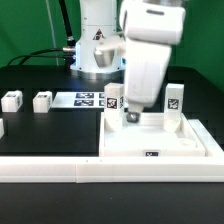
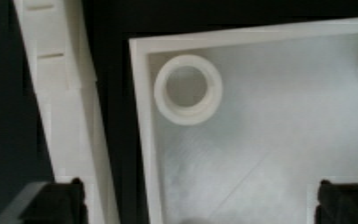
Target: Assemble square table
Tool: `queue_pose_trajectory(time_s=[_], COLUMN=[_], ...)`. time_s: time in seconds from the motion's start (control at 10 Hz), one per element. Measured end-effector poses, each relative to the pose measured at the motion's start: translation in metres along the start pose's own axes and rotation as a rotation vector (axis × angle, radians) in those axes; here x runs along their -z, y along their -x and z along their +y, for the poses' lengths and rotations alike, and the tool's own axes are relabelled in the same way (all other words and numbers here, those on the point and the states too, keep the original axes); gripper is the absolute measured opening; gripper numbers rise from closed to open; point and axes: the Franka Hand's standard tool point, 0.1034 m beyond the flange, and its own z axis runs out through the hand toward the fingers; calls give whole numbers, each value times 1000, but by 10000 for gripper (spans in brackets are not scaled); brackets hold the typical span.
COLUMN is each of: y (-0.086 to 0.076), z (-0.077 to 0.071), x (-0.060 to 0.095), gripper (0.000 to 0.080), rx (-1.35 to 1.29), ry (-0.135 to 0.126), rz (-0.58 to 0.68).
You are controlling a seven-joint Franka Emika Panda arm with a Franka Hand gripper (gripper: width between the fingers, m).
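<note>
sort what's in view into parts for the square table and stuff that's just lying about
For the job:
square slab
upright leg
second upright leg
loose leg
second loose leg

Just lying about:
marker board
white rail

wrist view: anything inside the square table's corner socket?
Nothing seated. The corner socket of the square table is an empty round hole with no leg in it, and its floor is in shadow. In the exterior view the open gripper does not cover that area.
</note>
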Motion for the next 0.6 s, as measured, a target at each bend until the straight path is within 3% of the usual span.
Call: queue_pose_trajectory(time_s=[0.2, 0.3, 0.6], y=[27, 38, 37], z=[-16, -15, -16], x=[5, 8, 6], gripper=[649, 649, 649], rx=[-22, -40, -172], ry=[2, -1, -4], rz=[3, 1, 1])
